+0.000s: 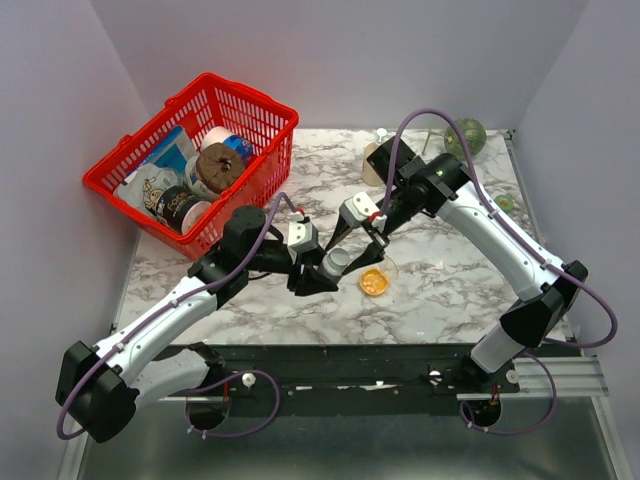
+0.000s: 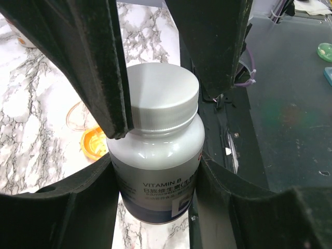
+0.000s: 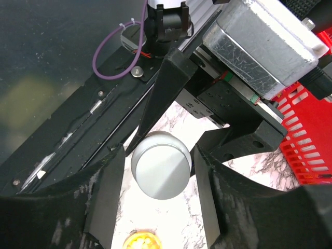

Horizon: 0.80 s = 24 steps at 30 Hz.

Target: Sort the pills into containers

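Pill bottle (image 2: 155, 176) tight in the left pincer (image 2: 155, 202), right pincer (image 3: 158, 155) angled down astride its cap (image 3: 161, 171), closure unclear.

White-capped pill bottle (image 2: 155, 155), orange pills (image 1: 375, 282), red basket (image 1: 262, 160), grey-veined marble table (image 1: 450, 280).

Glossy white plastic bottle (image 2: 155, 166), marble-look tabletop (image 1: 450, 270), red plastic basket (image 1: 262, 165)

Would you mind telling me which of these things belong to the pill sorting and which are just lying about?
For the job:
- pill bottle, held by the left gripper, with the right gripper at its cap
- orange pills
- orange dish holding them

Lying about:
- red basket of packages
- beige bottle
- green round object at the far edge
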Motion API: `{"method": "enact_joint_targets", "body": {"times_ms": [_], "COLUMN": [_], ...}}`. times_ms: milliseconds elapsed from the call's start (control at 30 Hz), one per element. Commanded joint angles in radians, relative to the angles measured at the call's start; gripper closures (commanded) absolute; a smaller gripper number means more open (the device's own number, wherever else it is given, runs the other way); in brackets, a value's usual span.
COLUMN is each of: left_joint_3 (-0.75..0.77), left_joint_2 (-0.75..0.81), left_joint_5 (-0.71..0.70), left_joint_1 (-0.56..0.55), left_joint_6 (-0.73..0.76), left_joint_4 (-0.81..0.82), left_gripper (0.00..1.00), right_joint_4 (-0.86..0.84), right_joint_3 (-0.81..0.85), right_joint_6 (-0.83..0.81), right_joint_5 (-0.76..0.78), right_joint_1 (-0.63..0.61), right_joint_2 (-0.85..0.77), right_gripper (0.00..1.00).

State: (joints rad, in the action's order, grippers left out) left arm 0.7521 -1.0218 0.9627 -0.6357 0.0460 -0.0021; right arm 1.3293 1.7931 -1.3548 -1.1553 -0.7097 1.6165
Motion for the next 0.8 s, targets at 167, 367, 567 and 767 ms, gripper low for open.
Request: {"method": "enact_joint_targets", "body": {"times_ms": [167,367,567,767], "left_joint_3": [0.021,-0.010,-0.060,-0.083], "left_joint_2": [0.029,0.086,0.115,0.071], "left_joint_5": [0.021,-0.109,-0.445,-0.592], "left_joint_1": [0.002,0.004,0.001,-0.021], "left_joint_6": [0.009,-0.020,-0.077,-0.098], "left_joint_4": [0.034,0.108,0.238,0.289], "left_gripper": [1.00,1.00,1.00,1.00], "right_joint_4": [0.099,-0.200,-0.649,-0.802], "right_joint_3": [-0.035,-0.187,-0.383,-0.483], "right_joint_6": [0.107,0.434,1.005,1.212], "right_joint_5": [0.016,0.061,0.266,0.379], "right_joint_1": [-0.002,-0.004,-0.007,-0.007], "right_joint_2": [0.002,-0.089,-0.162,-0.184], "right_gripper": [0.51,0.70,0.72,0.70]}}
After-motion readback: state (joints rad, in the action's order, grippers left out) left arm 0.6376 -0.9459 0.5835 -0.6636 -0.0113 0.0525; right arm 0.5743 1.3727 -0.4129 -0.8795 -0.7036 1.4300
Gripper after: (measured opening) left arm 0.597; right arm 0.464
